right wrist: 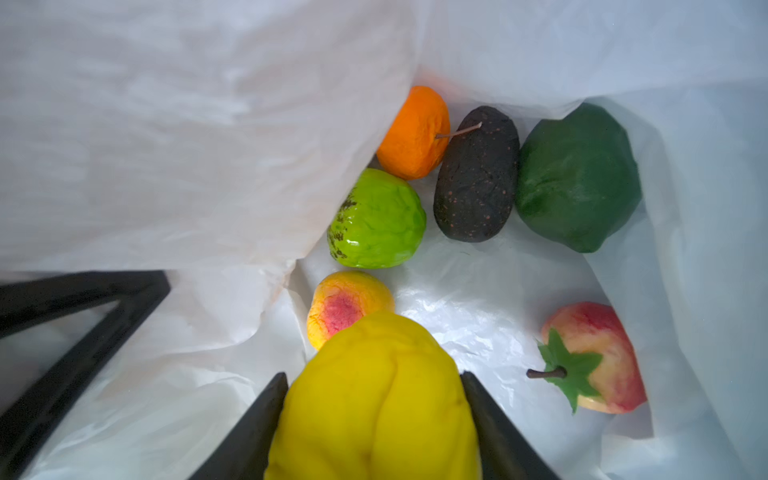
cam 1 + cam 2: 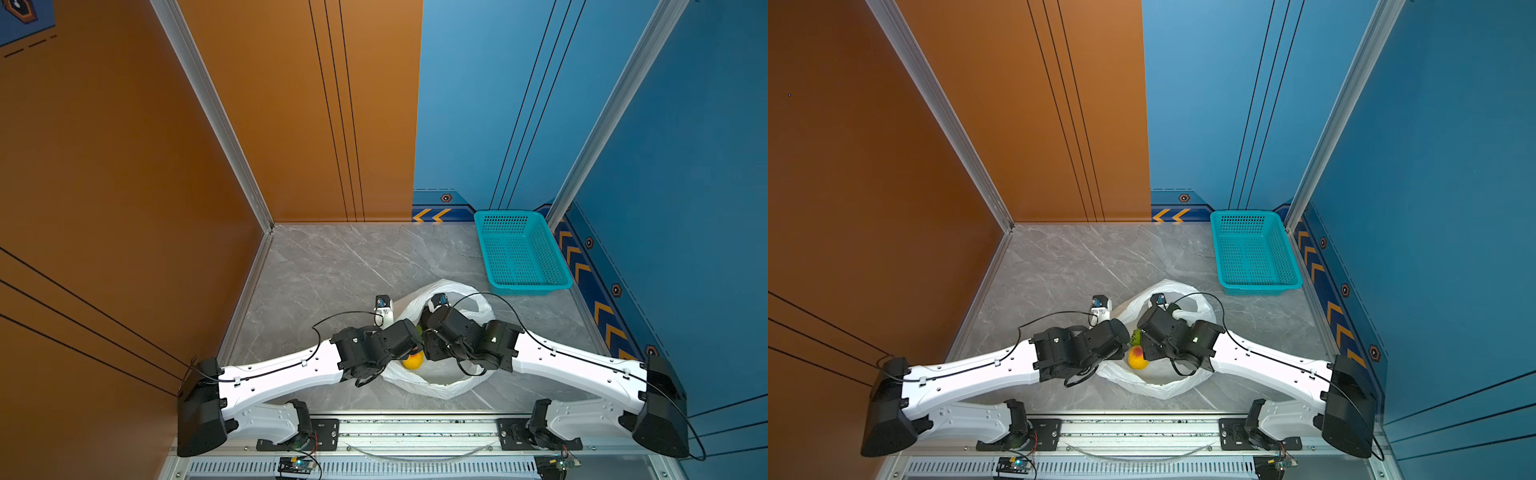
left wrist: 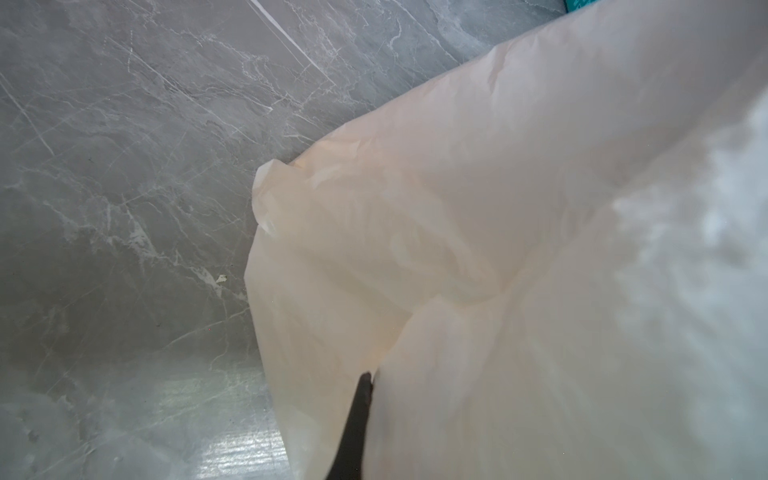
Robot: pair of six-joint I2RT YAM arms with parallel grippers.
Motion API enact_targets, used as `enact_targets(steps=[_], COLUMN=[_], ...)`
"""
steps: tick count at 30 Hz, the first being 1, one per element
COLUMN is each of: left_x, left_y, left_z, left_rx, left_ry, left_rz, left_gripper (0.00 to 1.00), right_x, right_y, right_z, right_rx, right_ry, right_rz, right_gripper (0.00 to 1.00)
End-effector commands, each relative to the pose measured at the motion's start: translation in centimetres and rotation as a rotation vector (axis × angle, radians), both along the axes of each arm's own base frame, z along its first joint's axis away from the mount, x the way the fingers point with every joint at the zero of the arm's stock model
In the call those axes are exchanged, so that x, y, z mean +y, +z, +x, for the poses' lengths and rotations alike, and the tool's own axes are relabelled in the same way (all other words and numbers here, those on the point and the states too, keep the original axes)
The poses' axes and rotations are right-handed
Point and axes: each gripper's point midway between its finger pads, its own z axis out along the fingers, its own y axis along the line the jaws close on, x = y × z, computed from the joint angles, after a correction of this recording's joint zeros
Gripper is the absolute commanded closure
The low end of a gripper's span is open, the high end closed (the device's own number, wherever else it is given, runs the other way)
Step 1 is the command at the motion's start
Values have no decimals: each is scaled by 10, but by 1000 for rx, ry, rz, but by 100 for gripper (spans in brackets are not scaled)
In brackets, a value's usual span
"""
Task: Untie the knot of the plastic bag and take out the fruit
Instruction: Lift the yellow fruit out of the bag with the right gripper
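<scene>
Count: one bag (image 2: 441,390), mouth open upward, lying on the grey marbled surface (image 2: 332,266) near the front edge, between the two arms; both top views show it so. Fruit inside the bag, right wrist view: seven pieces, one of each kind. They are the yellow fruit (image 1: 374,419), peach (image 1: 340,301), bright green fruit (image 1: 378,220), orange (image 1: 415,133), black fruit (image 1: 478,174), dark green fruit (image 1: 577,178), and red-pink fruit (image 1: 598,353) with one green leaf and a stem. Orange, black fruit and dark green fruit sit in a row, with the bright green fruit just beside the orange. Right tool (image 1: 374,375): down inside the bag, its two fingers pressed on opposite sides of the yellow fruit, holding it. Cannot tell whether that fruit is off the bag floor. Left tool (image 3: 369,380): closed tight on the bag film at the bag's left side, creases running out from its tip; only one finger shows. In a top view the peach (image 2: 1137,357) and bright green fruit (image 2: 1136,336) show in the gap between the two wrists. One teal basket (image 2: 503,214), at the far right corner of the surface, a small gap from the bag. Two orange chevrons (image 2: 432,215) on the back wall strip.
</scene>
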Motion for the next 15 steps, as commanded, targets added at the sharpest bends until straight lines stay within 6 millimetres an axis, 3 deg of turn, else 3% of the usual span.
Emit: enact_targets(steps=[1, 10, 15], left_x=[-2, 2, 2], left_y=[9, 5, 4], left_z=[4, 3, 2], left_rx=[-8, -3, -3], left_ry=[1, 11, 7], left_rz=[-23, -22, -17], left_gripper=[100, 100, 100], right_x=[-1, -2, -9], right_y=[21, 73, 109], right_z=[-10, -10, 8], right_rx=[5, -34, -81], right_ry=[45, 69, 44], right_rz=[3, 62, 114], right_gripper=[41, 42, 42])
